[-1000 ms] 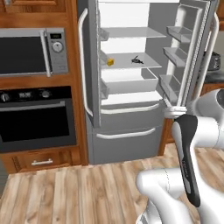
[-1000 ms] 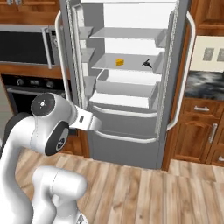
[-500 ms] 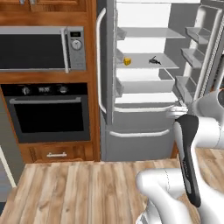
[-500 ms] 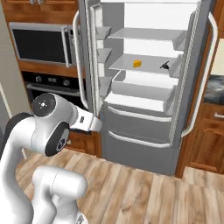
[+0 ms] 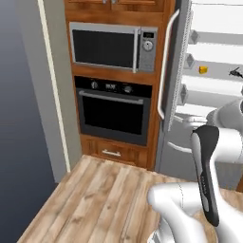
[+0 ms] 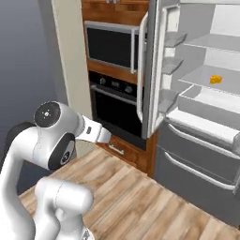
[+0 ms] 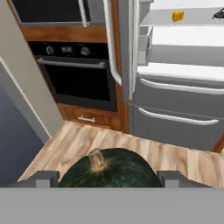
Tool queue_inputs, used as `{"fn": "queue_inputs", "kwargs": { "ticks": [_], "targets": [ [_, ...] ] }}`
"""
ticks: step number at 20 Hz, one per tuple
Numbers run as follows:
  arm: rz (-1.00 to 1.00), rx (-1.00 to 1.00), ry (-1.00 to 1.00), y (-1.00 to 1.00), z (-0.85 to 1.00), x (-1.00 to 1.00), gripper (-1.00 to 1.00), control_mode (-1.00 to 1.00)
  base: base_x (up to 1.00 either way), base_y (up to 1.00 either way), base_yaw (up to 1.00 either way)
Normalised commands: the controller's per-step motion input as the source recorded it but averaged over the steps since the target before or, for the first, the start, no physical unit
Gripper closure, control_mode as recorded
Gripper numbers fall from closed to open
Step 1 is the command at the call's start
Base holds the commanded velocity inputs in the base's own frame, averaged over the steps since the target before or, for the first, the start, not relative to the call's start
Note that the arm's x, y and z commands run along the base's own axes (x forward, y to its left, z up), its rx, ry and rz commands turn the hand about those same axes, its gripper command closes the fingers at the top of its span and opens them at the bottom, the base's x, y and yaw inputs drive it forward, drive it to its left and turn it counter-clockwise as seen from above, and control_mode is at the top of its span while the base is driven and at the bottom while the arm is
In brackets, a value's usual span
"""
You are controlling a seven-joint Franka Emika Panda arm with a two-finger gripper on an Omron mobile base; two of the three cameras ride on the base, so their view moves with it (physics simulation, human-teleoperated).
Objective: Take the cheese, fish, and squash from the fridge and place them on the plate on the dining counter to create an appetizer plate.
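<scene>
Had squash (image 7: 108,169) between fingers (image 7: 43,178), jaws spread wide and clamped on it, stem up, seen in hand view. Judged squash step under way: out of fridge (image 6: 197,140), not yet on plate. Cheese (image 6: 215,79) sat on fridge shelf, fish (image 7: 218,14) just beside it at frame edge. Fridge door stood open. I counted none of three delivered as far as pictures showed; cheese and fish left to fetch.
</scene>
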Motion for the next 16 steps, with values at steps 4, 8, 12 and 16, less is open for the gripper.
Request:
{"fn": "queue_inputs", "kwargs": {
  "ticks": [4,8,12,16],
  "targets": [
    [0.00,0.00,0.00,0.00,0.00,0.00,1.00,1.00,-0.30,0.00,0.70],
    [0.00,0.00,0.00,0.00,0.00,0.00,1.00,1.00,-0.37,0.00,0.71],
    [0.00,0.00,0.00,0.00,0.00,0.00,1.00,1.00,-0.36,0.00,0.70],
    [0.00,0.00,0.00,0.00,0.00,0.00,1.00,1.00,-0.29,0.00,0.69]
  ]
}}
